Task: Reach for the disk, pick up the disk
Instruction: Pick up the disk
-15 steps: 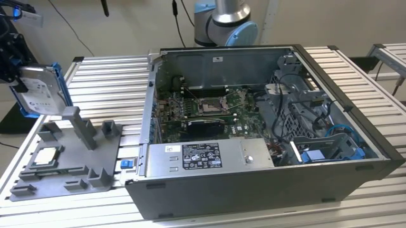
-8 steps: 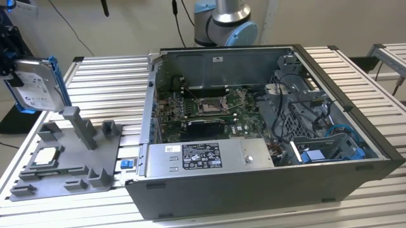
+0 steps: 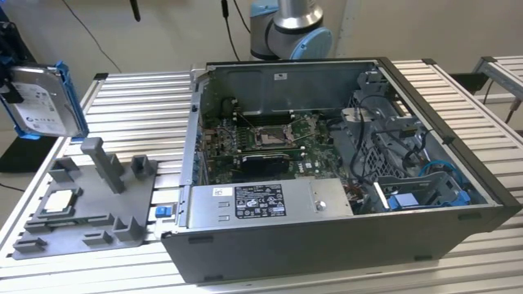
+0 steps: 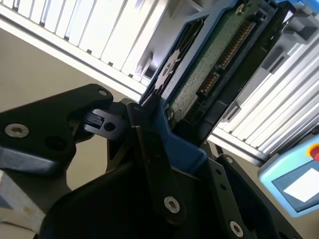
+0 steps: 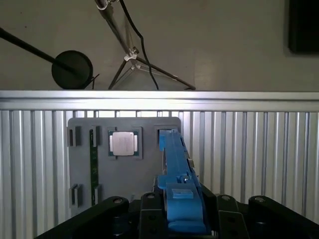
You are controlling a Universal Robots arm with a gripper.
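Where the grey tray lies on the slatted metal table, at about nine o'clock from the open computer case in the exterior view, the disk is held up in the air. It hangs at roughly eleven o'clock from the tray, standing nearly on edge. Its white-labelled silver face is turned toward the exterior camera, with blue rails down its sides. The gripper has it: in the second wrist view the black fingers are closed tight against the blue rail, and the disk's green circuit board and connector pins rise beyond them. In the first wrist view the disk runs edge-on straight out from between the jaws, over the tray. A small square silver chip sits in the tray's pocket just beside it, at about nine o'clock from the disk's far end. From the exterior view I cannot tell whether anything touches the disk other than the gripper. Inside the case, the circuit board lies at the centre and a labelled grey metal box at six o'clock from it. The arm's base stands at twelve o'clock behind the case.
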